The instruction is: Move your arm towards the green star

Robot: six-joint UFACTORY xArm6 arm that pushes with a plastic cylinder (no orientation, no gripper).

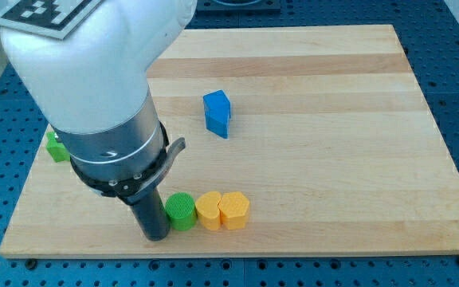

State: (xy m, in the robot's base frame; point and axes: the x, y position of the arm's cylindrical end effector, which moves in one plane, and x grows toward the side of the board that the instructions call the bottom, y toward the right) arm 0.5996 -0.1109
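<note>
A green block point(55, 147), partly hidden behind the arm, sits at the board's left edge; its shape cannot be made out, so I cannot tell if it is the green star. My tip point(154, 237) is near the board's bottom edge, touching or just left of a green cylinder point(181, 211). The rod rises from there into the large white and grey arm body that fills the view's upper left. The partly hidden green block lies up and to the left of my tip.
Two yellow blocks point(209, 210) point(234, 210) sit in a row right of the green cylinder. A blue block point(217, 113) stands near the board's middle. The wooden board point(333, 159) rests on a blue perforated table.
</note>
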